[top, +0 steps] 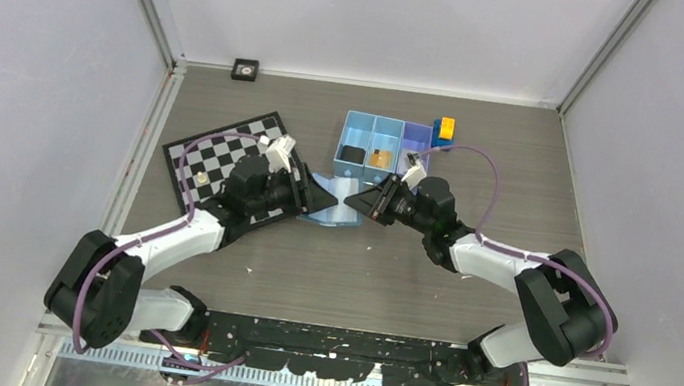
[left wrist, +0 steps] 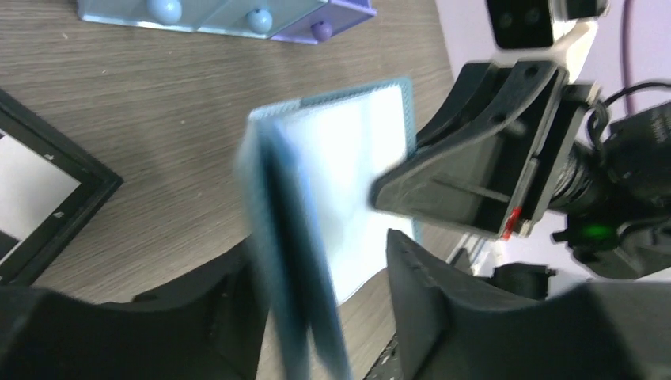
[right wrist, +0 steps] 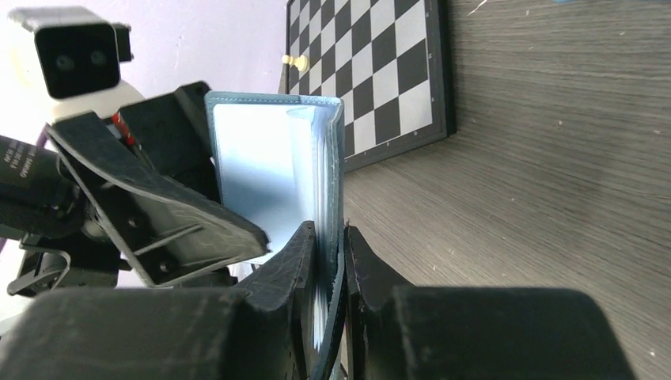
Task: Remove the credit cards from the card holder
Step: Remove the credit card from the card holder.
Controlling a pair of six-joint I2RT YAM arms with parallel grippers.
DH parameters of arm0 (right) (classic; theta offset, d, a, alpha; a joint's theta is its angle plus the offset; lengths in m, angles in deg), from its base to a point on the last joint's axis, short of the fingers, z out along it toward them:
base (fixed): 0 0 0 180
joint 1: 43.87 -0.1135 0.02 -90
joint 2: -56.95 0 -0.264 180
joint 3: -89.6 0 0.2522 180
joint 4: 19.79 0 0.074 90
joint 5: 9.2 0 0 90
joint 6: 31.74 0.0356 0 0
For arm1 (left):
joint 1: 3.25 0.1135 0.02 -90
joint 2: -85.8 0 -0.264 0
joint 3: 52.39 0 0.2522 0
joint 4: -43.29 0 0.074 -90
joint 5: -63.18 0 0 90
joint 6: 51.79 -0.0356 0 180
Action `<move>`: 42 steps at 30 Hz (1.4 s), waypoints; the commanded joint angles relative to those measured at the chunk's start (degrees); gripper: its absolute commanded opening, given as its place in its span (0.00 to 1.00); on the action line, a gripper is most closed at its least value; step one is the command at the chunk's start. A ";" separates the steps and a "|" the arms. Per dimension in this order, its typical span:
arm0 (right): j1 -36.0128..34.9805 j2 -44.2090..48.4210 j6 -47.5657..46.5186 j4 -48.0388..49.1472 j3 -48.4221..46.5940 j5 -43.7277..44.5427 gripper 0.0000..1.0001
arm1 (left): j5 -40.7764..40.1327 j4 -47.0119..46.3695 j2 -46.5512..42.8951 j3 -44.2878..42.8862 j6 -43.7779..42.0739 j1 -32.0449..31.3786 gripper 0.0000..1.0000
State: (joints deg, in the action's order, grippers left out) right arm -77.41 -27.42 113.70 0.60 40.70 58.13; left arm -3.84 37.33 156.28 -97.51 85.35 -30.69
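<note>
Right wrist view: clamped shut on one leaf of the card holder (right wrist: 269, 158), both fingers of the right gripper (right wrist: 328, 237) pinching it near the fold. Held upright over the table (top: 407, 273), probably to act as the anchor. Fanned open toward the other arm, pale blue inside showing.

Over to the left wrist view: jaws of the left gripper (left wrist: 316, 261) standing apart, straddling the other leaf without squeezing it. Looks like lining up for a fresh bite or a reach into a pocket.

From above: hanging between the two claws, just in front of the tray (top: 360, 125), beside the chessboard (top: 223, 151).

Credit cards? Not to be made out among the leaves. None drawn from this fold yet, by the look of it.
</note>
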 commanded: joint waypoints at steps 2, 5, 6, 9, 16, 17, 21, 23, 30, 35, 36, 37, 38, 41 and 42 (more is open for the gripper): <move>-0.73 1.05 0.53 4.20 -1.26 -1.74 0.01 | 1.60 0.17 2.29 -4.22 -0.62 -0.48 0.67; -0.73 1.38 0.68 4.87 -0.97 -1.75 0.00 | 2.64 -0.49 3.57 -4.72 -0.96 -1.17 0.73; -0.74 1.43 0.83 5.20 -0.82 -1.82 0.00 | 2.67 -0.31 3.99 -4.99 -1.42 -1.47 0.74; -0.80 1.66 1.04 5.83 -0.65 -1.85 0.00 | 2.27 1.37 4.95 -6.15 -2.08 -2.18 0.73; -0.78 2.22 1.08 6.19 -0.20 -1.69 0.01 | 0.78 3.28 5.77 -6.82 -1.96 -2.27 0.43; -0.81 2.24 1.04 6.32 -0.11 -1.65 0.00 | 0.49 3.37 5.69 -6.79 -1.96 -2.27 0.38; -0.82 2.87 0.74 6.33 0.33 -1.06 0.13 | -0.63 3.88 4.87 -6.45 -1.96 -2.11 0.20; -0.80 3.94 0.64 6.41 1.01 0.26 0.21 | -0.89 3.99 4.34 -6.23 -1.88 -2.01 0.14; -0.72 8.09 -1.18 3.00 2.53 4.58 0.43 | -1.24 3.53 2.47 -5.25 -1.53 -1.59 0.02; -0.61 8.03 -0.99 2.87 2.62 4.84 0.47 | 0.87 -0.01 1.87 -3.80 0.43 -0.63 0.00; -0.60 8.00 -0.93 2.97 2.62 4.83 0.47 | 1.96 -2.29 1.97 -3.30 1.06 -0.16 0.00; -0.58 8.00 -0.75 3.17 2.67 4.79 0.48 | 3.01 -3.65 2.00 -2.82 1.57 0.04 0.00; -0.56 8.01 -0.68 3.35 2.70 4.69 0.47 | 3.45 -4.33 2.07 -2.65 1.90 0.10 0.00; -0.47 8.09 -0.30 4.30 3.12 4.40 0.44 | 3.62 -4.62 1.99 -2.51 2.20 0.42 0.00; -0.40 8.16 -0.15 4.53 3.26 4.37 0.43 | 3.64 -4.81 1.96 -2.30 2.42 0.60 0.00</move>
State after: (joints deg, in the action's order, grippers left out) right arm -77.91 -21.06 113.31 1.10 43.68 61.89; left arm -2.42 38.01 159.82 -100.15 86.28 -30.82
